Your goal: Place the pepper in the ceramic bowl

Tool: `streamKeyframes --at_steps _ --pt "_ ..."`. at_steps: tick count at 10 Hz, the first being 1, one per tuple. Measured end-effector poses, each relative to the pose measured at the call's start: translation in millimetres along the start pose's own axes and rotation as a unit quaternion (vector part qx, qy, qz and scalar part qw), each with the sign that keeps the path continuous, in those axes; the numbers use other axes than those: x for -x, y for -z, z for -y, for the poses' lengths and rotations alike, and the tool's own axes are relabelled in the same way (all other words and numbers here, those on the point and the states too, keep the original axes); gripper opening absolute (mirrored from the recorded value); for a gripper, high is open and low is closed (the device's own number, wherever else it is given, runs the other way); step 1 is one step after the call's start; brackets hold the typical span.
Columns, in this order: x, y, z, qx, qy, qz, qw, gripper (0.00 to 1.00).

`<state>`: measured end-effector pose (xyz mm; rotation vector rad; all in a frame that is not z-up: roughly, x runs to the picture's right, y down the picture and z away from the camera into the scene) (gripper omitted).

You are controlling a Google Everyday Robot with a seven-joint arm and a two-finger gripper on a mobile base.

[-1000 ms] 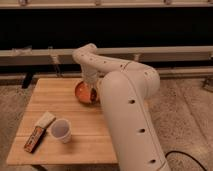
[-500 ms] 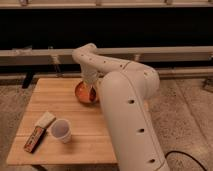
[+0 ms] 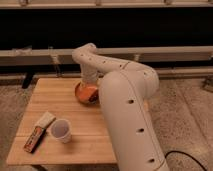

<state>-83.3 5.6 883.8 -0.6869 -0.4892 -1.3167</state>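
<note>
The ceramic bowl [image 3: 83,93] is a shallow orange bowl with a darker rim, standing near the middle of the wooden table [image 3: 50,100]. My white arm reaches over it from the right and bends down into it. The gripper [image 3: 91,91] is at the bowl, over its right half, and the arm hides most of it. A small dark red shape shows at the gripper inside the bowl; I cannot tell whether it is the pepper.
A white paper cup [image 3: 61,130] stands at the table's front left. A flat orange-and-black bar [image 3: 33,139] and a white tube [image 3: 45,120] lie beside it. A dark wall with a rail runs behind the table.
</note>
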Motion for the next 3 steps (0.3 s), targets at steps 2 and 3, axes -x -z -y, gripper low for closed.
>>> streamKeyframes --at_steps 2,3 --pt "-0.2 0.2 0.7 0.000 0.001 -0.001 1.0000 0.99" --pt "-0.1 0.3 1.3 0.000 0.001 -0.001 1.0000 0.99"
